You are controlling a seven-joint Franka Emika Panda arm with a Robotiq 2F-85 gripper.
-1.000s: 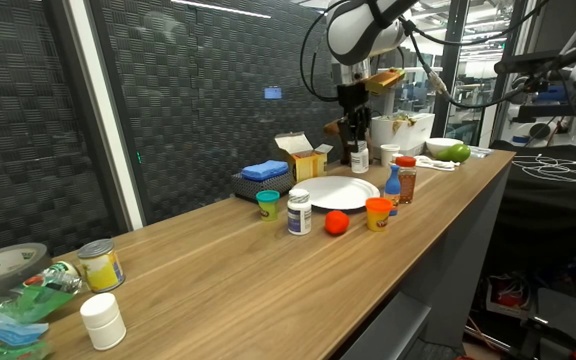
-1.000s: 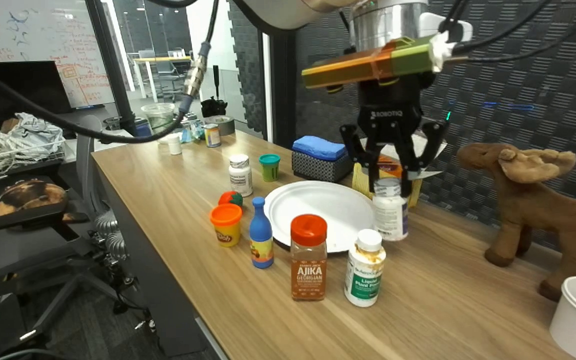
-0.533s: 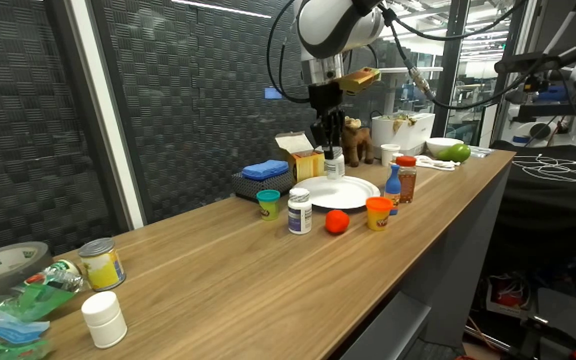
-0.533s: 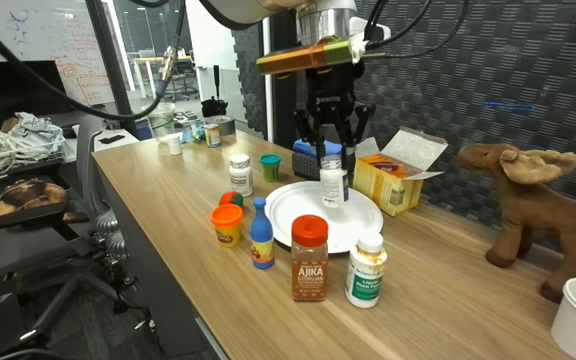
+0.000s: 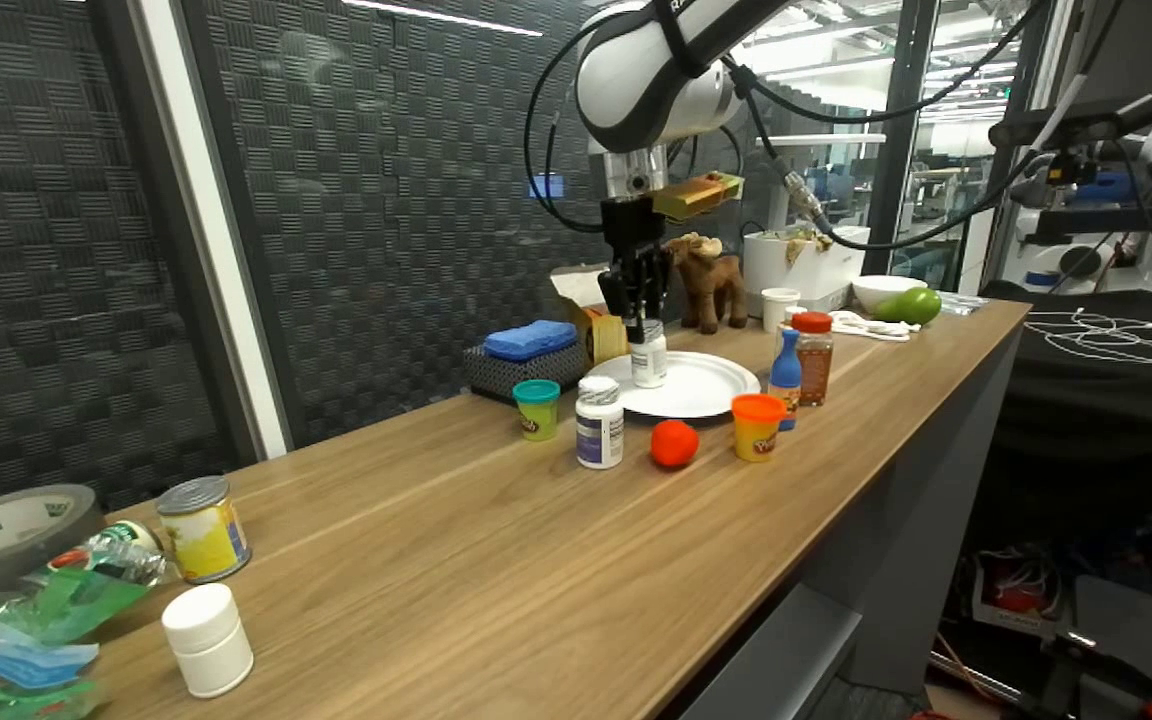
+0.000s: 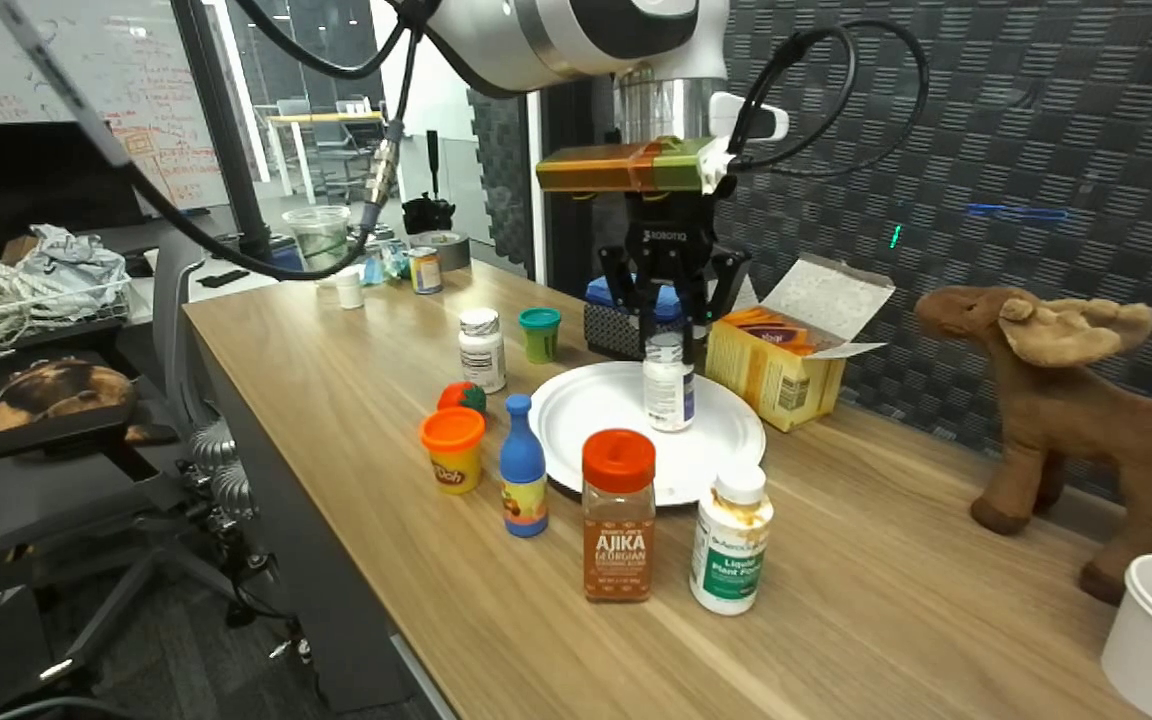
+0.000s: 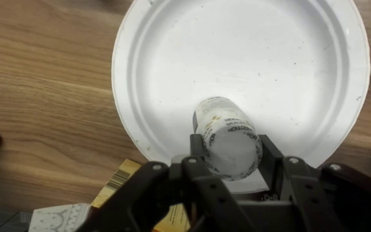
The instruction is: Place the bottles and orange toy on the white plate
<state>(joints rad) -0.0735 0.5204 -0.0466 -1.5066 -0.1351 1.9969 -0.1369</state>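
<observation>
Though one white bottle [image 6: 669, 390] is all but placed, most of the job remains

Nearest in an exterior view, the plant food bottle [image 6: 729, 548] and the seasoning bottle [image 6: 618, 520] stand upright on the table [image 6: 336, 360], outside the white plate [image 6: 586, 400]; if both count among the bottles, both are yet to be moved. Next comes the blue bottle [image 6: 523, 470], near the plate and also left to do, with the yellow tub [image 6: 453, 460] just beside it. Farther in, the gripper [image 7: 230, 145] has its fingers [image 7: 271, 158] pinching the white bottle around the cap, upright over the plate; whether its base touches I cannot tell. Nothing else lies on the plate, so this looks like the start. Beyond, the orange toy [image 6: 454, 393] and the second white bottle [image 6: 481, 352] wait on the table. Near them is the green tub [image 6: 540, 338]; whether the tubs count as bottles is unclear.
</observation>
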